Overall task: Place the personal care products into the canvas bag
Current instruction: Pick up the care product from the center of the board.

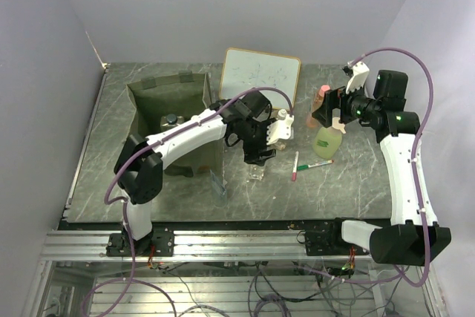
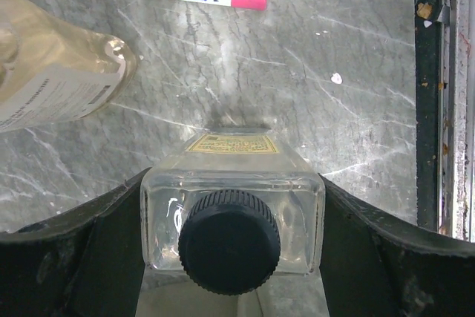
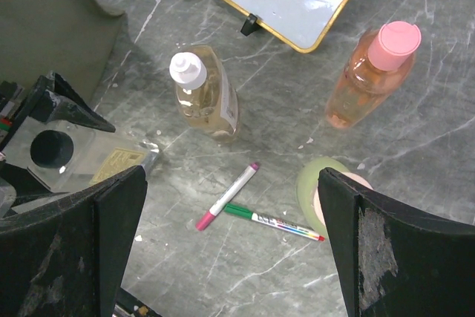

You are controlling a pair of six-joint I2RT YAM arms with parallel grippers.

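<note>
The canvas bag (image 1: 167,102) stands open at the table's (image 1: 356,176) 10 o'clock. At its 4 o'clock the left gripper (image 2: 231,180) presses both fingers on an upright clear dark-capped bottle (image 2: 230,239). The right gripper (image 3: 234,243), fingers wide apart, hangs over the green bottle (image 3: 320,187), with the orange bottle (image 3: 367,79) at 12 o'clock and the marker pens (image 3: 226,206) at 8 o'clock

Olive canvas bag (image 1: 159,96) left, whiteboard (image 1: 261,72) behind, pens (image 1: 296,165) beside green bottle (image 1: 329,141)

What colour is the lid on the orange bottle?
Pink lid, seen best in the right wrist view.
</note>
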